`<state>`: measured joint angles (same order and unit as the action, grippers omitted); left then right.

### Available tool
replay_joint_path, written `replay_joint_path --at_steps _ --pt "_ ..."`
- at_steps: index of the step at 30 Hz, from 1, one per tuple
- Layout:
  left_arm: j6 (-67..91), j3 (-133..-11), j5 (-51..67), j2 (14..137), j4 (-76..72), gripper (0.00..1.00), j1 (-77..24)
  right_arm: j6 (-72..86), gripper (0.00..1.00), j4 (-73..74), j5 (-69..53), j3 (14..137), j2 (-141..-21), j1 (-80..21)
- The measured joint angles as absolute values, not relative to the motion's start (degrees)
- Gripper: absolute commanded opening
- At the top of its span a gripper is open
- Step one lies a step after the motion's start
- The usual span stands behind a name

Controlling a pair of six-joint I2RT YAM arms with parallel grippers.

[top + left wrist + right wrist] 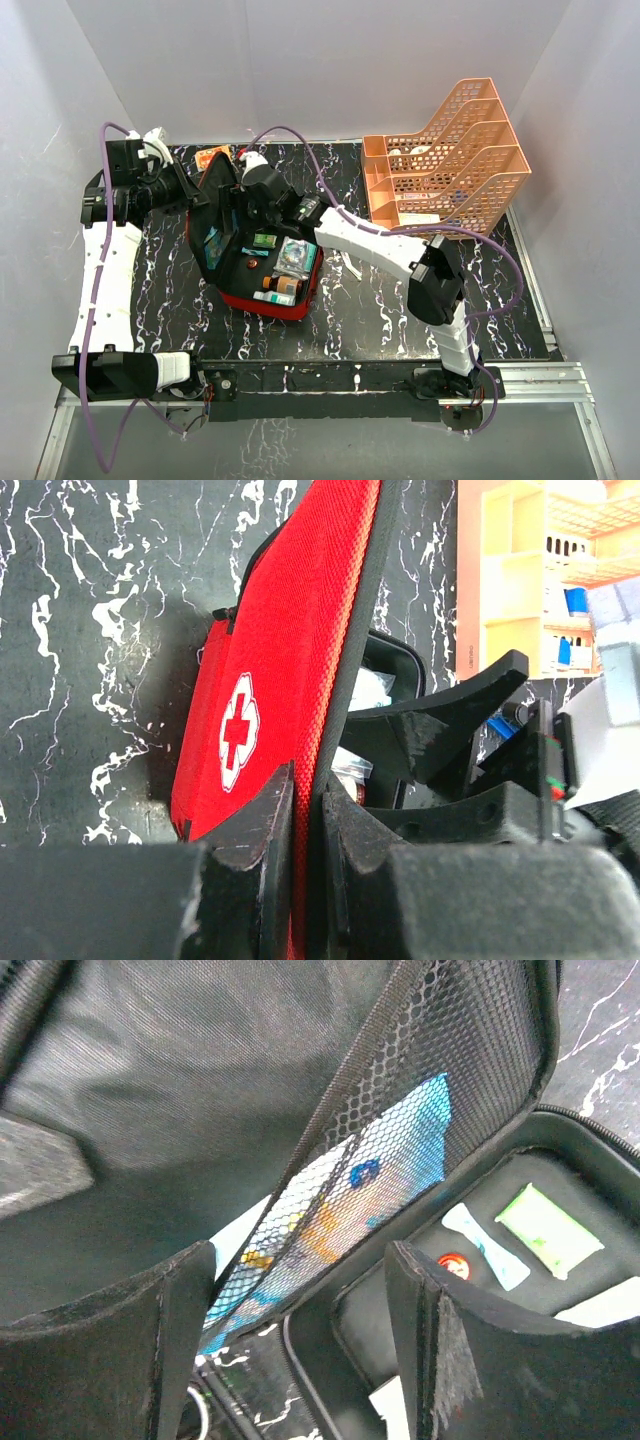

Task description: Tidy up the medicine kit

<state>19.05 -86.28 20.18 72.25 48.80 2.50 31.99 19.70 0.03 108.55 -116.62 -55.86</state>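
From above, the medicine kit (258, 300) lies open on the black marbled tabletop (380, 310), left of the middle and about halfway between the near and far edges. Its lid (222, 215) stands up on the side toward the left edge. The left claw (197, 192) is at the lid's outer face and the right claw (255, 190) reaches in against its black lining. A small bottle (280, 284) and some flat boxes (296, 257) lie in the base. An orange tray (450, 150) stands tilted at the far right corner, well apart from the kit.

From the left wrist, the left claw (308, 825) is clamped on the lid's edge, with one finger (265, 820) on the red outside and the other on the inner side. The white cross (238, 730) shows on the red cloth just beyond the fingers. The lid stands nearly upright.

From the right wrist, the right claw (300, 1330) has its fingers (180, 1340) wide apart and grips nothing. The edge of the lid's mesh pocket (440, 1050) runs between them. A blue and white packet (385, 1165) sits behind the mesh. Past the far finger, a green packet (548, 1230) and a pale sachet (485, 1245) lie in the base.
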Motion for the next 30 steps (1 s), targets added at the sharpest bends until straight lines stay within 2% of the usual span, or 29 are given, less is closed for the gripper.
replay_joint_path --at_steps 6,9,11,24,30 --pt "18.9 -83.2 23.3 70.7 45.6 0.0 2.5 38.5 0.61 28.7 -2.5 116.8 -117.3 -55.5" --pt "19.1 -80.5 25.3 68.9 43.3 0.09 2.6 42.8 0.61 30.0 -3.4 116.0 -116.9 -55.4" --pt "19.5 -79.0 26.7 67.9 42.0 0.1 2.7 45.6 0.61 30.7 -3.6 114.8 -116.9 -55.4" --pt "20.2 -77.5 30.0 67.5 41.4 0.13 2.7 53.4 0.54 31.9 -5.0 110.6 -116.9 -55.5" --pt "20.1 -76.8 31.2 67.3 41.4 0.11 2.6 54.4 0.54 31.4 -5.7 109.6 -116.9 -55.6"
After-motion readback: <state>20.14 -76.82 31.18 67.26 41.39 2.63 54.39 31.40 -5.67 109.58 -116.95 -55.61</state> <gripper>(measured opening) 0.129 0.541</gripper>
